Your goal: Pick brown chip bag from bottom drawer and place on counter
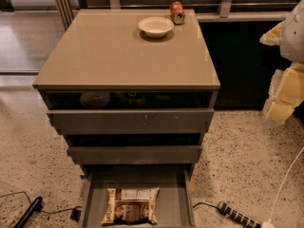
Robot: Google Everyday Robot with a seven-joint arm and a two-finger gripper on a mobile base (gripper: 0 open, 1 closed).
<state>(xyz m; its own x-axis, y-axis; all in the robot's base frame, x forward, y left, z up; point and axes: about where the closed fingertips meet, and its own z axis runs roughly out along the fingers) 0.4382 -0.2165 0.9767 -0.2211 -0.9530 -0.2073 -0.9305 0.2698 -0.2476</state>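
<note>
The brown chip bag (131, 206) lies flat in the pulled-out bottom drawer (178, 194), label side up, near the drawer's front. The counter (109, 51) is the glossy beige top of the cabinet above it. My gripper (278, 66) hangs at the right edge of the camera view, level with the counter's front edge and well off to the cabinet's right. It is far from the bag. Its yellowish fingers (284, 94) stand apart, open, with nothing between them.
A white bowl (156, 26) and an orange can (177, 12) on its side sit at the back of the counter. The two upper drawers are partly pulled out. A power strip (237, 216) and cables lie on the speckled floor beside the cabinet.
</note>
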